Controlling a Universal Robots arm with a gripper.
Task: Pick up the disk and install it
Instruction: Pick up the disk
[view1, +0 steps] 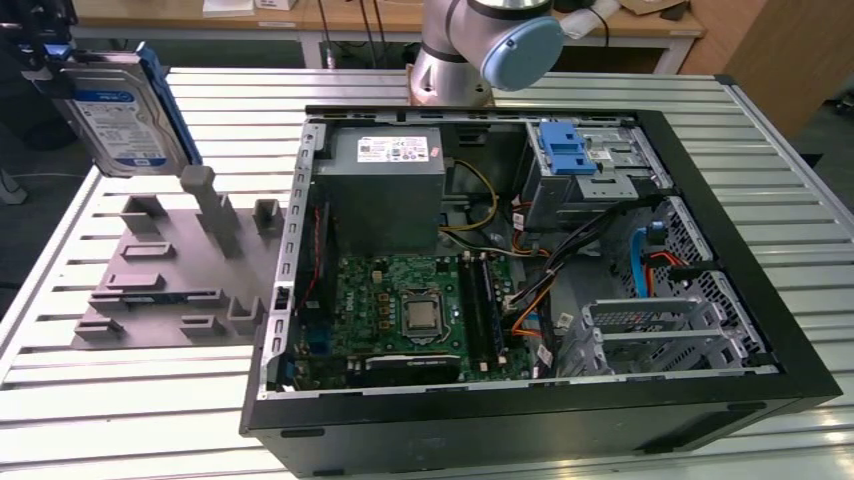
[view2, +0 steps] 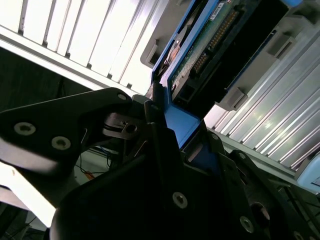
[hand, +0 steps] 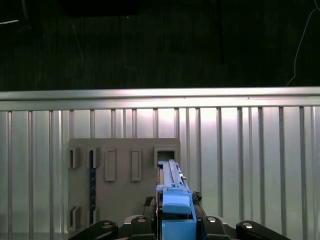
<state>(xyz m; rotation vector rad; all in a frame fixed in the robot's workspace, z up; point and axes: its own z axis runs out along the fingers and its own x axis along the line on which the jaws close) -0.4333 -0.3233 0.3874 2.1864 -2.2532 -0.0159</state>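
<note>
While the open computer case (view1: 534, 425) takes up most of the slatted metal table (view1: 107, 420), the work is off to the exterior view's left. The arm's base (view1: 461, 50) stands behind the case at the table's far edge.

Inside the case:
- grey power supply box (view1: 387, 190) with a white sticker, far side
- green motherboard (view1: 400, 310) just in front of it
- silver drive cage (view1: 654, 330) toward the exterior view's right
- small blue latch (view1: 566, 150) on the far bay

A grey fixture plate (view1: 160, 270) with upright holders lies on the table beside the case, on the exterior view's left.

The disk (view1: 120, 120) is held up on edge over the far end of that plate, well apart from the case, with its white-and-blue label facing the exterior camera. The first wrist view looks down its thin edge (hand: 172, 182) at the plate's slots. I cannot tell whether the lower end clears the holder.

The gripper (view2: 182, 132) has its fingers (view2: 155, 115) part open, gripping the disk's blue bracket, with the circuit-board side (view2: 210, 45) showing in the second wrist view.
</note>
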